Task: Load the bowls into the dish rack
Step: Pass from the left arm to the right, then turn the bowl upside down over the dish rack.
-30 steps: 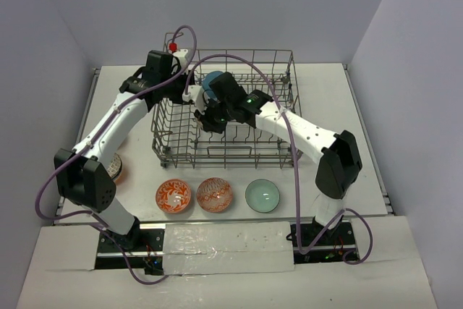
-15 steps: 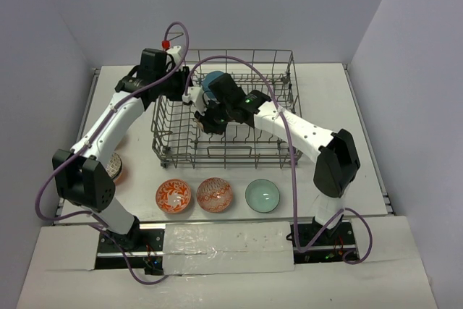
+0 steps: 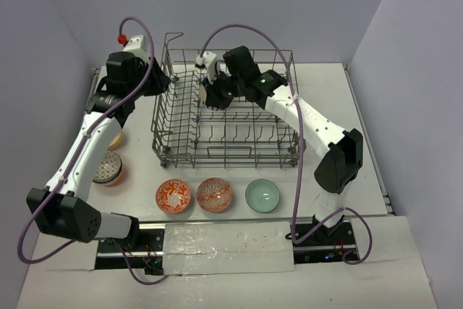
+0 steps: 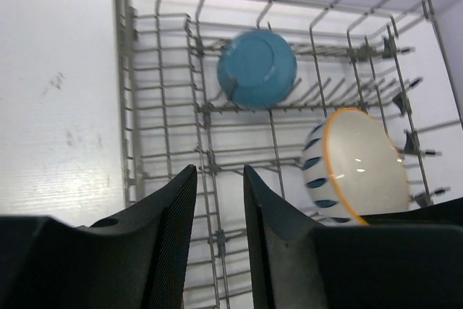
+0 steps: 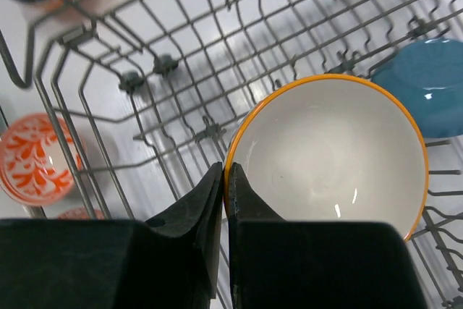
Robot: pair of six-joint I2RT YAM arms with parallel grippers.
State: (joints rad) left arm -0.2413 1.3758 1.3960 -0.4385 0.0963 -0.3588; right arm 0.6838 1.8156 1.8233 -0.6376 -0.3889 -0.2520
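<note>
The dish rack (image 3: 168, 129) stands in the middle of the table. My right gripper (image 5: 225, 175) is shut on the rim of a white striped bowl (image 5: 325, 157) with an orange edge, held above the tines in the rack's back left part. A teal-blue bowl (image 4: 257, 69) rests on edge in the rack just behind it. My left gripper (image 4: 219, 179) is open and holds nothing, above the rack's left wall (image 4: 163, 106). In the top view, the left gripper (image 3: 160, 81) is outside that wall and the right gripper (image 3: 208, 96) is inside.
Two orange-red patterned bowls (image 3: 173, 195) (image 3: 214, 195) and a pale green bowl (image 3: 262, 195) sit in a row in front of the rack. A blue-white patterned bowl (image 3: 108, 168) and a tan bowl (image 3: 116, 140) lie at the left, under my left arm.
My left arm has pulled back to the left, out of the rack, its jaws a little wider. My right gripper has carried the striped bowl toward the rack's back.
</note>
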